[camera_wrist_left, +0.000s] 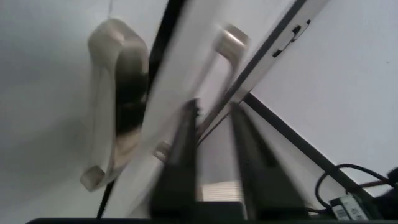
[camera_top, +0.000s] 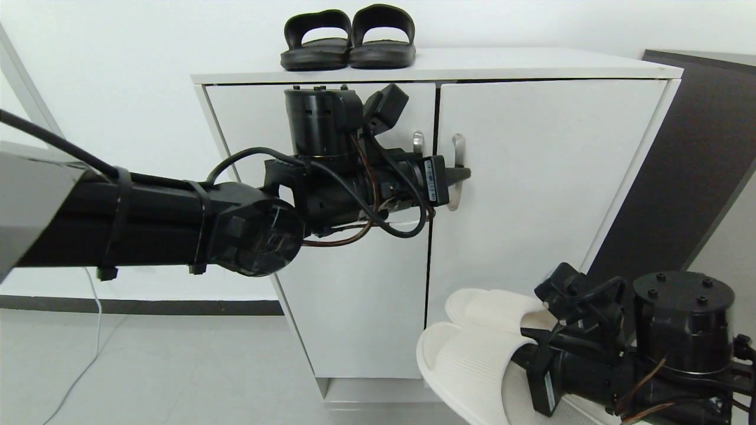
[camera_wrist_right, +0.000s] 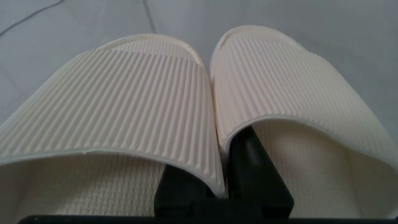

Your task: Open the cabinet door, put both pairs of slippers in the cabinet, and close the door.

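The white cabinet stands with both doors shut. A pair of black slippers rests on its top. My left gripper is at the right door's metal handle, beside the left door's handle. In the left wrist view the left gripper is closing with its fingers on either side of that handle. Low at the right, my right gripper is shut on a pair of white ribbed slippers. The right wrist view shows the gripper pinching the two slippers together where they meet.
A dark panel leans against the wall right of the cabinet. Grey floor lies open to the left, with a thin cable running across it. The wall is close behind the cabinet.
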